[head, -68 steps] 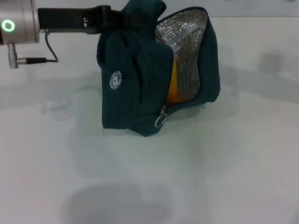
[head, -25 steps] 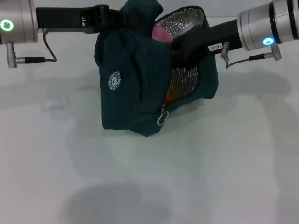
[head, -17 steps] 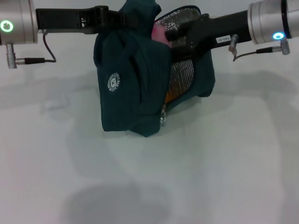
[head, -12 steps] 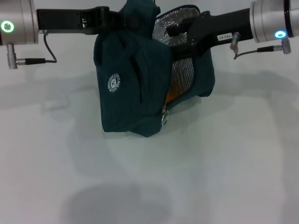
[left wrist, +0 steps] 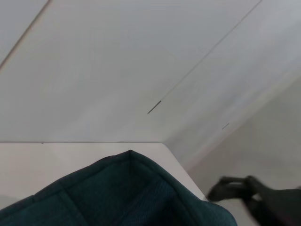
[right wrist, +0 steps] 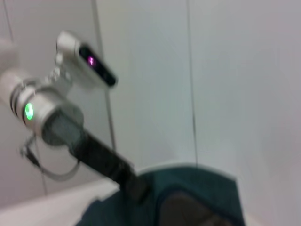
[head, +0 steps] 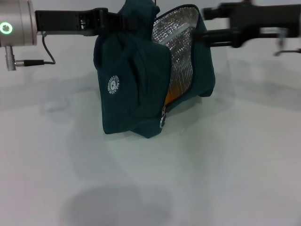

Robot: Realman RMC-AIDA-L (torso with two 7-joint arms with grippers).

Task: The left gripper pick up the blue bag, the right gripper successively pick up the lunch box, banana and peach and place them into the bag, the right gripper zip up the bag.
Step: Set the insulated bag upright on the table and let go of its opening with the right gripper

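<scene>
The blue bag hangs upright with its bottom on the white table, and my left gripper is shut on its top fabric. Its mouth gapes open and shows the silver lining. Low in the opening an orange-yellow patch shows; I cannot tell which item it is. The lunch box, banana and peach are otherwise hidden. My right gripper hovers just right of the bag's upper rim, open and empty. The zipper pull dangles at the lower front. The left wrist view shows bag fabric.
White table spreads all around the bag. A white wall stands behind. The right wrist view shows the left arm reaching to the bag's top. The right gripper's dark fingers show in the left wrist view.
The right gripper came in with the pink peach, reached into the bag's mouth, let it go and drew back to the right, now empty. The bag shifted slightly.
</scene>
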